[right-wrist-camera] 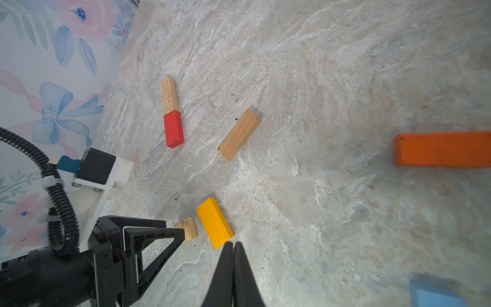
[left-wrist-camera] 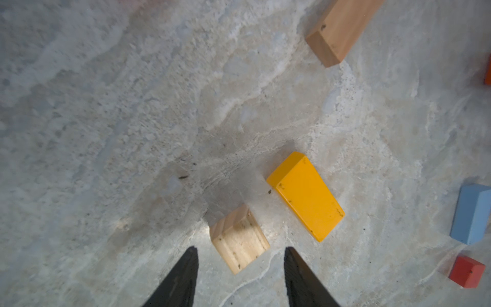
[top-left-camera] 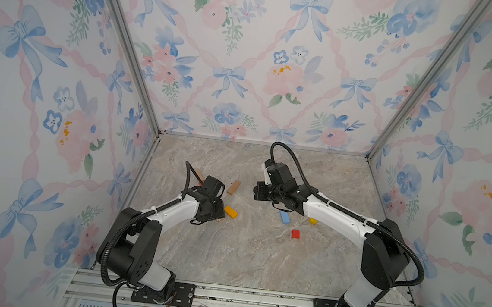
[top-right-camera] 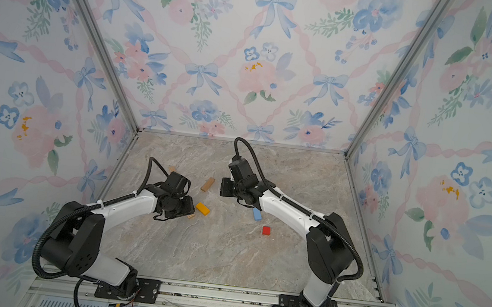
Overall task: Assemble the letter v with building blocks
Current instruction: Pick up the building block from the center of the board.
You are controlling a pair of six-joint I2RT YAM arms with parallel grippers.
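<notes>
My left gripper (left-wrist-camera: pixel 241 249) is open, low over the marble floor. A small natural-wood block (left-wrist-camera: pixel 239 238) lies just ahead of and between its tips, with a gap on each side. A yellow block (left-wrist-camera: pixel 305 195) rests right beside that piece. Farther off lie a natural wood bar (top-left-camera: pixel 233 187), a light blue block (top-left-camera: pixel 284 217) and a small red block (top-left-camera: pixel 295 234). My right gripper (right-wrist-camera: pixel 233 243) is shut and empty, hovering near the yellow block (right-wrist-camera: pixel 215 222). An orange bar (right-wrist-camera: pixel 442 148) lies beneath the right arm.
A red bar (right-wrist-camera: pixel 174 129) and a wood bar (right-wrist-camera: pixel 169 94) lie end to end near the left wall. A small yellow piece (top-left-camera: pixel 313 221) peeks out beside the right forearm. Floral walls close in three sides; the aluminium rail (top-left-camera: pixel 253 300) runs along the front.
</notes>
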